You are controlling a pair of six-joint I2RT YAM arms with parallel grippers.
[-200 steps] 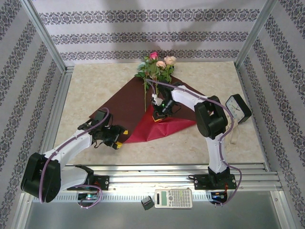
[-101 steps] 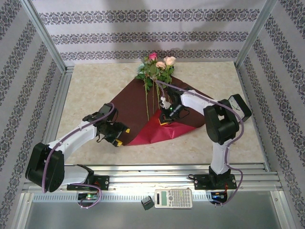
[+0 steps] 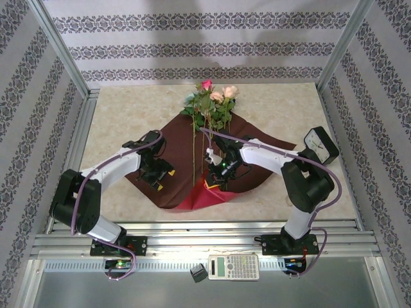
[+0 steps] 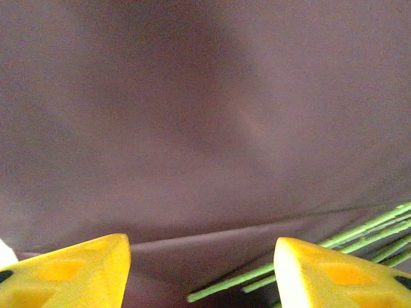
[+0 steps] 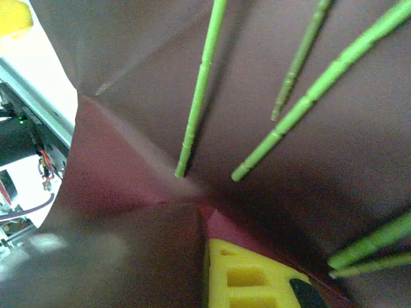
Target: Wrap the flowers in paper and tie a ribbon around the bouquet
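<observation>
The flowers (image 3: 210,99) lie on the spread dark brown paper (image 3: 176,138), blooms toward the far wall and thin green stems (image 5: 200,83) running toward me. My left gripper (image 3: 157,174) hovers open over the paper's left part; its yellow fingertips (image 4: 70,273) stand wide apart above a crease, with stem ends (image 4: 302,260) to the right. My right gripper (image 3: 215,177) is shut on a folded-up flap of the paper near the stem ends. That flap's bright red face (image 3: 202,196) shows. In the right wrist view the gripper (image 5: 207,253) has one yellow finger (image 5: 250,279) visible, the other behind paper. The ribbon is out of view.
A white dial-faced object (image 3: 320,145) stands at the right, close to the right arm's elbow. A calculator (image 3: 234,266) lies on the metal rail in front of the bases. Aluminium posts and patterned walls close in the table (image 3: 115,109).
The left gripper has moved slightly away from me. The right gripper has pulled its flap toward the near edge, so less bright red shows. The flowers shifted slightly.
</observation>
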